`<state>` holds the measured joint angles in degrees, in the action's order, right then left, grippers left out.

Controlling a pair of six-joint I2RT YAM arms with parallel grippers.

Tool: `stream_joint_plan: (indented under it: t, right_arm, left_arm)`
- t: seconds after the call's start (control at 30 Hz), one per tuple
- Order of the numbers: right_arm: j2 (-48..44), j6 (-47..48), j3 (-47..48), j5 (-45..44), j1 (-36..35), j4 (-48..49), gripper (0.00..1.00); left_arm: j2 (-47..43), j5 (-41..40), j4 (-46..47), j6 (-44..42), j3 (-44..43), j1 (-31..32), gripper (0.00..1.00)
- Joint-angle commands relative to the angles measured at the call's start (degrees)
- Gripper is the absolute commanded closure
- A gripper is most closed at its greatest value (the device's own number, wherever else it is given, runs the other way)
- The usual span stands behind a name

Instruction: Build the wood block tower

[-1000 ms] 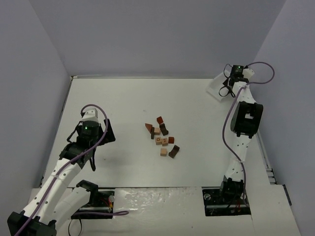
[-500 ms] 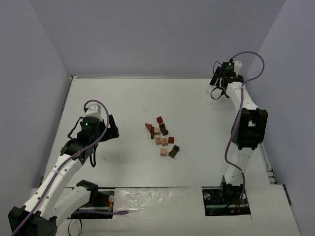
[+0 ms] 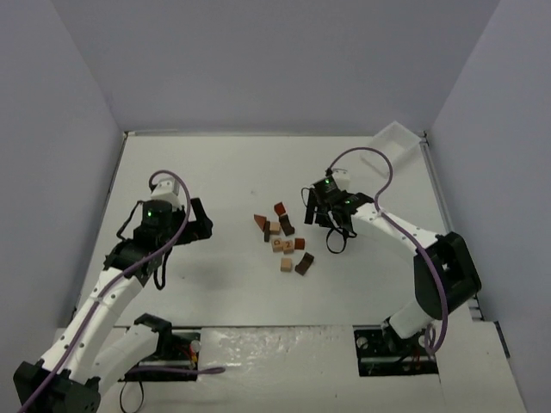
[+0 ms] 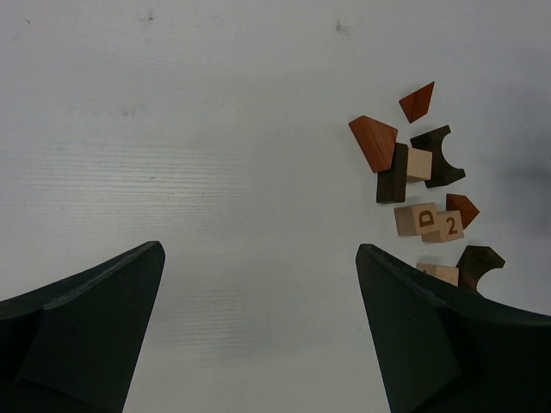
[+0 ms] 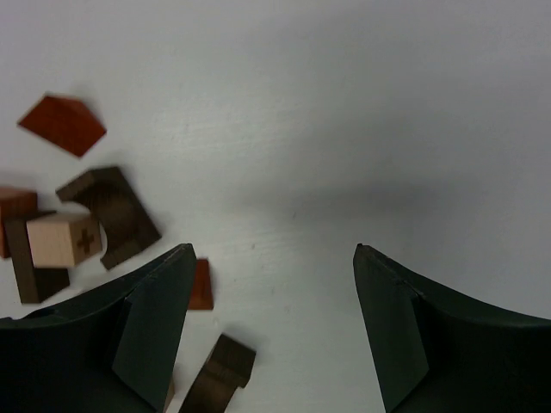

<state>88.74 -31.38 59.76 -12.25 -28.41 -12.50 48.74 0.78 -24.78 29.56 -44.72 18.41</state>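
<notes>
The wood blocks [image 3: 280, 241] lie in a loose flat cluster at mid-table: pale, red-brown and dark pieces. I see no stacked tower. My left gripper [image 3: 201, 224] is open and empty, left of the cluster. Its wrist view shows its gripper [image 4: 258, 249] over bare table, with a red-brown wedge [image 4: 374, 142], a pale "D" cube [image 4: 416, 218] and a "2" cube [image 4: 449, 226] to the right. My right gripper [image 3: 315, 208] is open and empty, just right of the cluster. Its wrist view shows its gripper [image 5: 271, 248] beside a dark arch block [image 5: 108, 211] and a small red wedge [image 5: 201, 284].
A white plastic tray [image 3: 398, 138] sits at the far right corner against the wall. Grey walls close the table on the left, back and right. The arm bases stand at the near edge.
The right arm swung from the far right corner by the tray to just right of the blocks. The left gripper edged slightly right toward the cluster.
</notes>
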Motion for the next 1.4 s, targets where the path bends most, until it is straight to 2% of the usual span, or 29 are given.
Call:
stream_joint_plan:
  t: [0.0, 0.17, 0.4, 0.73, 1.0, 1.3, 1.37]
  right_arm:
    - [-0.65, -13.94, -2.27, -7.32, -7.88, -2.42, 0.29]
    - [2.26, -21.47, -2.33, -10.35, -13.41, -4.65, 0.28]
    - [6.08, -26.28, -3.53, -10.75, -16.37, -6.77, 0.28]
    - [5.48, -31.09, -7.30, -10.71, -18.46, -9.26, 0.37]
    - [4.85, -31.90, -7.07, -11.76, -18.63, -9.50, 0.57]
    - [1.41, -29.79, -4.30, -12.31, -18.65, -9.53, 0.98]
    - [0.00, -28.69, -3.20, -12.70, -18.78, -9.48, 1.00]
  left_arm:
    - [-1.09, 0.87, -0.79, -0.16, -3.27, 0.53, 0.07]
    - [-2.82, 0.71, -2.65, 0.17, -2.34, 0.66, 0.07]
    - [-4.93, 2.01, -3.67, 1.41, -0.69, 0.75, 0.07]
    - [-6.11, 2.67, -3.85, 1.99, 0.45, 0.75, 0.07]
    - [-5.56, 2.76, -3.58, 1.99, 0.44, 1.10, 0.07]
    - [-5.11, 4.24, -2.42, 1.38, 0.16, 1.27, 0.07]
    - [-4.97, 5.42, -1.35, 1.38, 0.07, 1.27, 0.07]
